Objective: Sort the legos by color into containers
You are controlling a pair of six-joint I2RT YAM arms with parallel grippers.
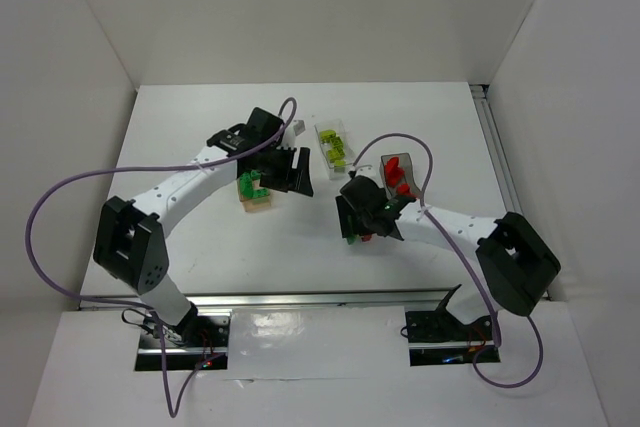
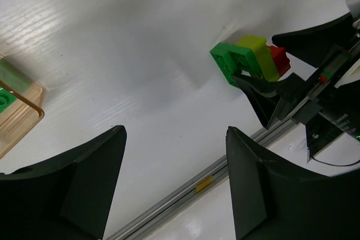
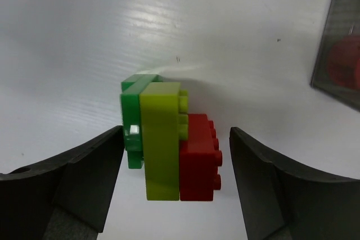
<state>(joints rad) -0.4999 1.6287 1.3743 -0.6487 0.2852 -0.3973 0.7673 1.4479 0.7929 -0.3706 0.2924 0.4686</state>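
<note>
Between the fingers of the right claw (image 3: 176,134), a stack (image 2: 251,60) of three legos lies on the table (image 3: 112,37): a green brick (image 3: 130,111), a lime brick (image 3: 160,139) and a red brick (image 3: 197,161) pressed together side by side. I judge it light, rigid and glossy, so it should not deform, but it could skate on the smooth surface or pop out of a skewed pinch. The outer faces of green and red look like the best purchase. Squeezing along that line would carry all three as one, not split them, so I expect to need a second hold to pull the colours apart. The right claw stands spread wide, straddling the stack from above and gripping nothing. A sliver of table shows on the red side, and I cannot tell whether the other finger touches green. The left claw (image 2: 175,133) is also spread and empty, hovering tilted over bare table just beside the peach tray (image 2: 22,119), which has green pieces in it. The clear tray (image 1: 325,132) holds lime pieces, and the reddish tray (image 3: 337,54) sits near the stack.
</note>
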